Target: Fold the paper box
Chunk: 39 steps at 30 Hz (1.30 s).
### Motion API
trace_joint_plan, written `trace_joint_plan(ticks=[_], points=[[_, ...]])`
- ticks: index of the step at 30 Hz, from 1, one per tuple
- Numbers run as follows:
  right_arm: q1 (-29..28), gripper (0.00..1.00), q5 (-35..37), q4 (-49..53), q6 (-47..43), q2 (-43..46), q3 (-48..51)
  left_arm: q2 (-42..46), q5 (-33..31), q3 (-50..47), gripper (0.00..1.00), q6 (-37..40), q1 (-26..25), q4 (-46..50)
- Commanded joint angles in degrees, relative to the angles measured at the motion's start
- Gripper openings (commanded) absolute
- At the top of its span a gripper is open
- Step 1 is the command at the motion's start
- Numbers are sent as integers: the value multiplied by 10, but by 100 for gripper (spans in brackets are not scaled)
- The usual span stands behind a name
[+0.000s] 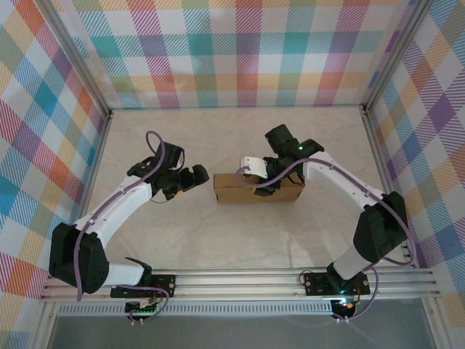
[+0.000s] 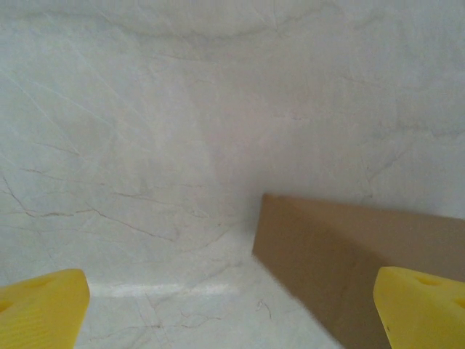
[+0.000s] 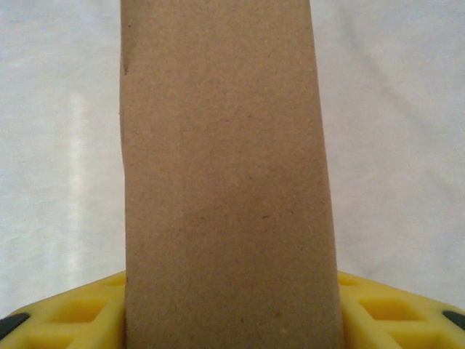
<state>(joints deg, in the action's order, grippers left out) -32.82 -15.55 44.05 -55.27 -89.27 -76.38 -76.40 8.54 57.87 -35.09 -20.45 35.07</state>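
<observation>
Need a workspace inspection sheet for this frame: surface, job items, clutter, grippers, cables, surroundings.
Surface: pale marbled table.
Job's things: paper box, plain brown cardboard, in box shape, mid-table.
Clutter: nothing seen.
Grippers: left gripper open, beside the box's left end, not touching it; right gripper over the box, fingers against both its sides.
Cables: purple cables run along both arms; the right one crosses above the box.
Surroundings: plaid walls on three sides; metal rail at the near edge.

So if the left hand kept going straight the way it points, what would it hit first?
The left hand would most likely meet the end of the paper box, slightly off to one side; depth is unclear.
</observation>
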Motion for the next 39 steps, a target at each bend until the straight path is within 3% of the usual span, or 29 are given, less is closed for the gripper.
trace_joint_plan(ticks=[1, 14, 19, 22, 23, 25, 28, 32, 36, 39], points=[[-10, 54, 79, -159, 8, 23, 27, 5, 3, -8, 100, -4, 35, -10], [-77, 59, 346, -637, -112, -112, 148, 24, 1, -33, 100, 8, 111, -11], [-86, 71, 369, -688, -91, -149, 177, 27, -4, -42, 100, 11, 113, -14], [-86, 95, 368, -698, -83, -149, 183, 25, -5, -42, 100, 15, 114, -14], [-84, 100, 360, -694, -77, -141, 183, 25, -5, -41, 100, 17, 116, -16], [-80, 100, 316, -657, -50, -110, 185, 25, -4, -44, 100, 18, 117, -27], [-54, 100, 158, -517, 35, -40, 178, 23, 1, -46, 100, 21, 120, -58], [0, 100, -70, -423, 149, 34, 181, 29, -31, -54, 100, 40, 121, -118], [38, 100, -98, -447, 225, 80, 217, 55, -97, -69, 100, 82, 121, -178], [80, 100, -56, -513, 314, 109, 262, 77, -162, -101, 100, 141, 121, -243]])
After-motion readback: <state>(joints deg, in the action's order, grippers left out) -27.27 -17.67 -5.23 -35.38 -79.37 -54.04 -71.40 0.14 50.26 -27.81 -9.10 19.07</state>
